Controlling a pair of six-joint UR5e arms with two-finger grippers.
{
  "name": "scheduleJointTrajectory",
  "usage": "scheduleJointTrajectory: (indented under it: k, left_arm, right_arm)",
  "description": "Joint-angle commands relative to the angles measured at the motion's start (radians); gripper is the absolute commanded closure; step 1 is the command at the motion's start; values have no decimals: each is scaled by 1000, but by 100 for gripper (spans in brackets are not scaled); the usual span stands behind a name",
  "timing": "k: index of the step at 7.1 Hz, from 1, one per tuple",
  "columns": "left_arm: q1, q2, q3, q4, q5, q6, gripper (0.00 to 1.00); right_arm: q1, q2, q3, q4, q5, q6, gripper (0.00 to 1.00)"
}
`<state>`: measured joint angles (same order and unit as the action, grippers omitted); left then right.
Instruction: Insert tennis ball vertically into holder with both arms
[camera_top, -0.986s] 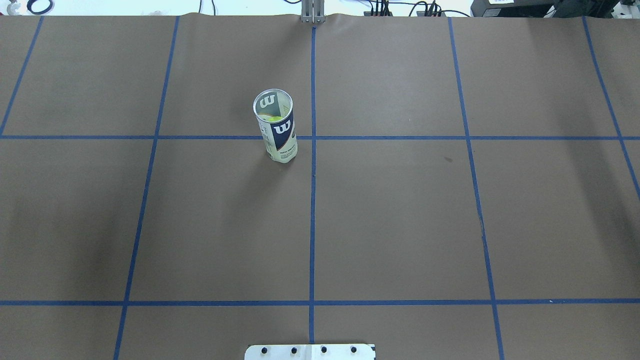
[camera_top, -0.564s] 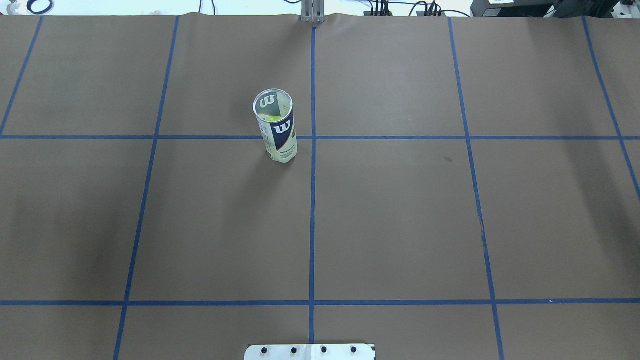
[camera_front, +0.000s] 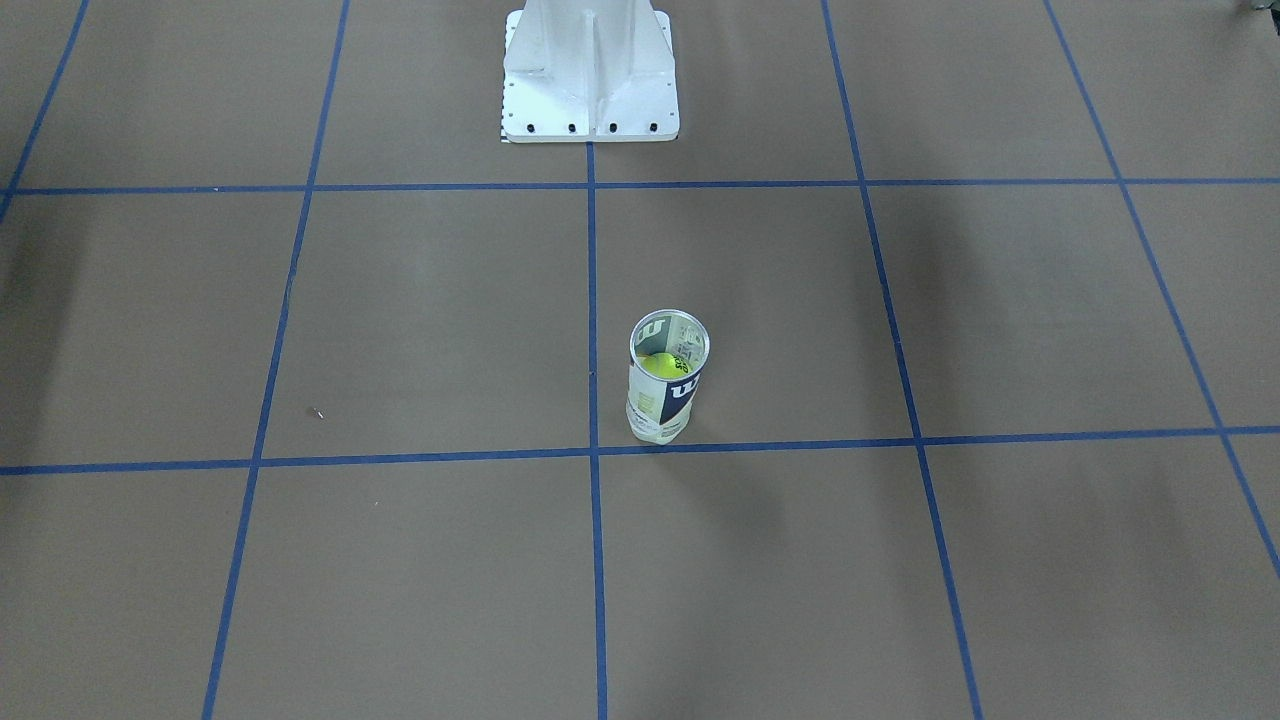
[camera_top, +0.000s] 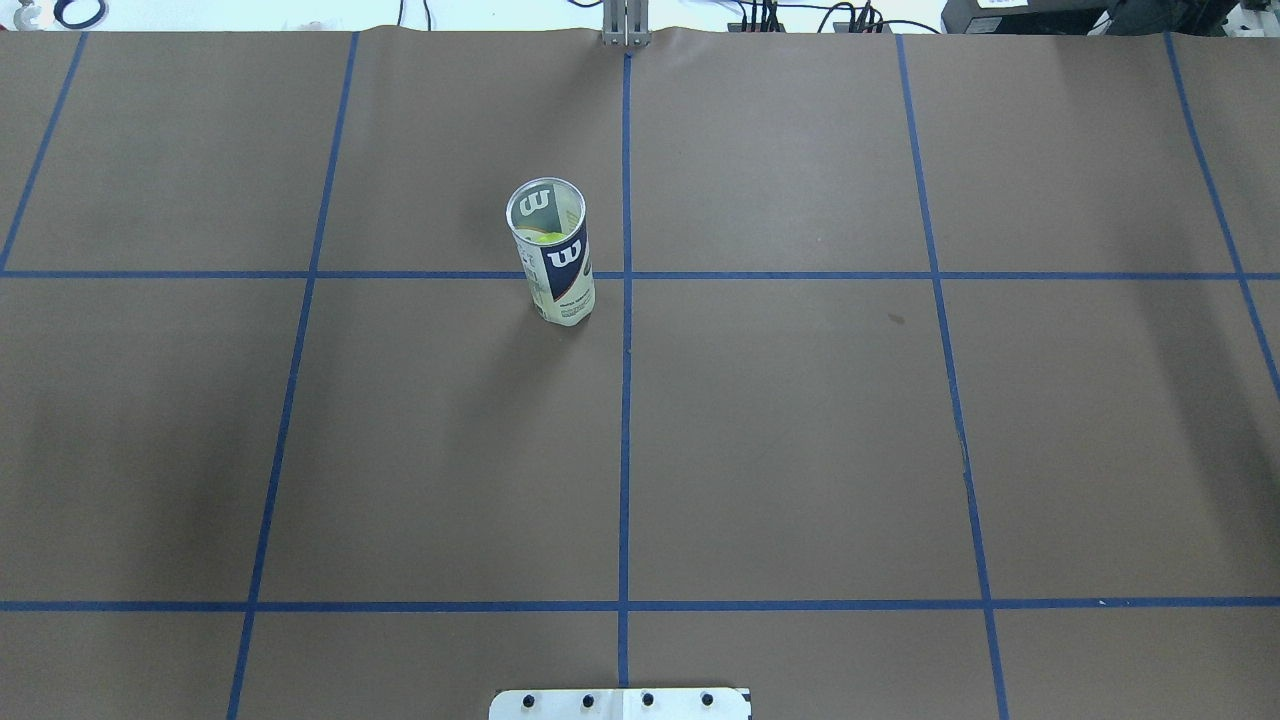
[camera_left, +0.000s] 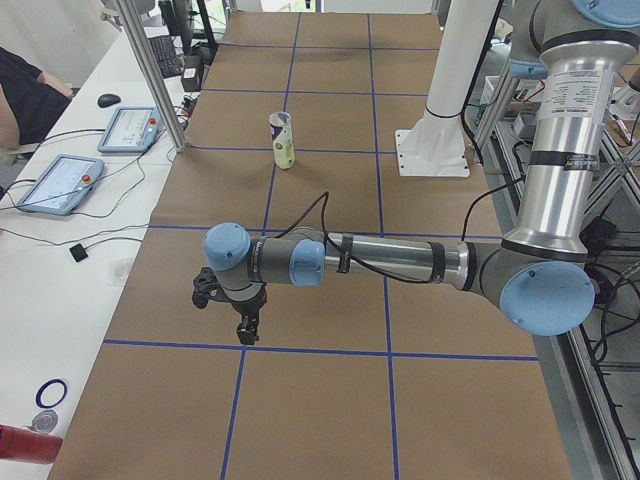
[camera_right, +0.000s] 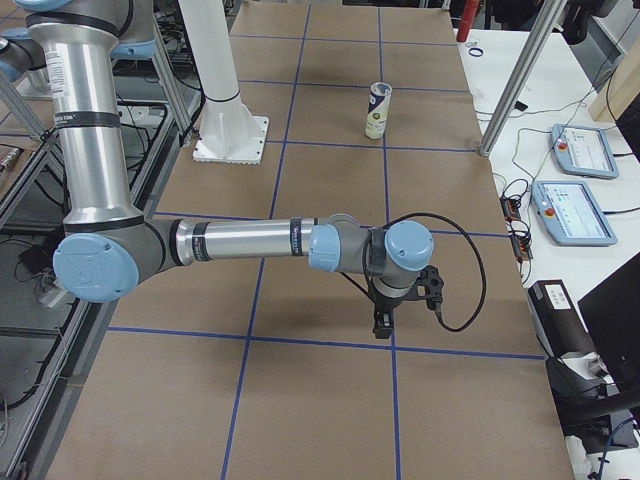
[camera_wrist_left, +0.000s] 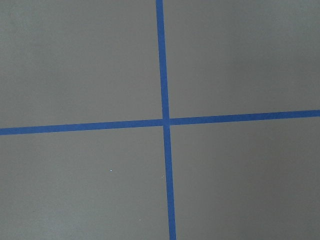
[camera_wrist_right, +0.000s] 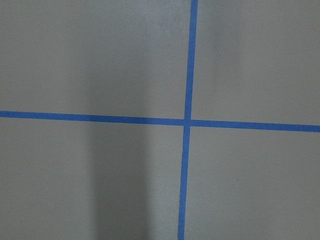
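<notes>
Directly below the left hand (camera_left: 246, 326) the worktop (camera_wrist_left: 80, 60) is flat brown paper crossed by blue tape lines (camera_wrist_left: 165, 121), and it is the same below the right hand (camera_right: 383, 322). The holder (camera_top: 556, 265) stands upright well apart from both hands, between them, with its mouth open upward and a tennis ball (camera_front: 661, 366) inside. To the robot's side of the holder rises the white pedestal base (camera_front: 590, 90), well apart from it.

Brown paper-covered table (camera_top: 800, 450) with blue tape grid (camera_top: 625, 450); two tablets (camera_left: 130, 128) and a mouse (camera_left: 108, 100) alongside.
</notes>
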<state>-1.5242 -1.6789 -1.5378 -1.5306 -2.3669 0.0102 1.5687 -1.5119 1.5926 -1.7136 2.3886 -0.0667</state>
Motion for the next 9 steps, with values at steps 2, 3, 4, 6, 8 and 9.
scheduleJointTrajectory:
  k: [2, 3, 4, 6, 8, 9]
  left_arm:
    - [-1, -10, -1, 0, 0, 1, 0]
    - [-1, -10, -1, 0, 0, 1, 0]
    - [-1, -10, -2, -2, -2, 1, 0]
    - [-1, -10, -1, -5, -2, 1, 0]
    - [-1, -10, -1, -5, 0, 1, 0]
    - [1, -10, -1, -5, 0, 1, 0]
  right_arm:
    - [1, -56, 50, -1, 1, 1, 1]
    - [1, -60, 50, -1, 1, 1, 1]
    - [1, -57, 50, -1, 1, 1, 1]
    - [1, -50, 50, -1, 1, 1, 1]
    - [1, -45, 50, 0, 0, 2, 1]
    - [1, -45, 49, -1, 0, 2, 1]
